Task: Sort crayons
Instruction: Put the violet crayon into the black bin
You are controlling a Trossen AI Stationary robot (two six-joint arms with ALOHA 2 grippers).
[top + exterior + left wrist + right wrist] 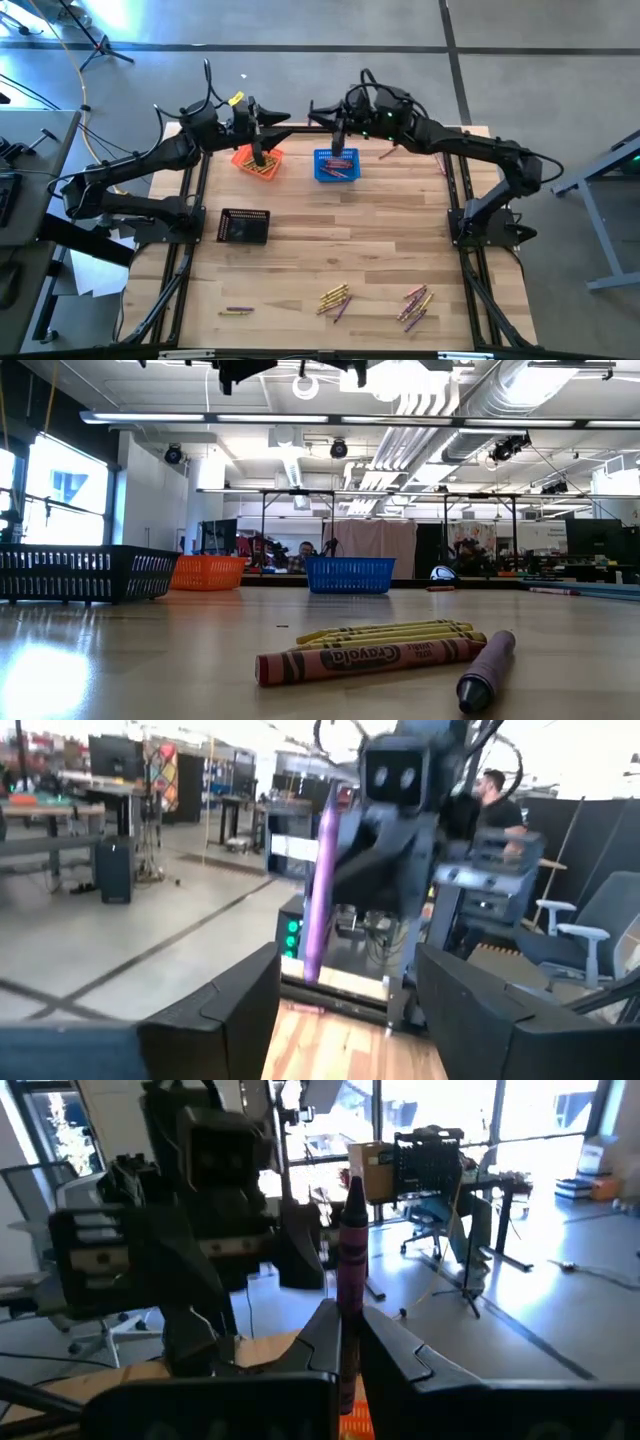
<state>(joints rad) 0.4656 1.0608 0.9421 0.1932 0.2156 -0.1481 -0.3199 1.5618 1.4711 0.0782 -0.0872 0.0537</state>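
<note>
High view: wooden table (330, 240), both arms at far side. Left gripper (262, 152) hangs over orange basket (257, 163), which has yellow crayons in it. Right gripper (340, 155) is over blue basket (337, 166), purple/red sticks inside. Black basket (244, 226) sits nearer, on the left. Loose crayons (334, 298) lie along near edge: small pair at left, gold/purple bunch mid, mixed bunch at right. One stray stick near far right edge.

Low view: red crayon (368, 658), yellow ones behind it, purple one (486, 669) just right, all close to the camera. The 3 baskets stand farther back; a person shows in the room behind.

Left wrist view: left fingers (230, 1010) spread wide, nothing between them. Beyond, right gripper holds a purple crayon (321, 885) upright.

Right wrist view: right fingers (325, 1342) pinched tight on that crayon, tip up. Left arm opposite.
</note>
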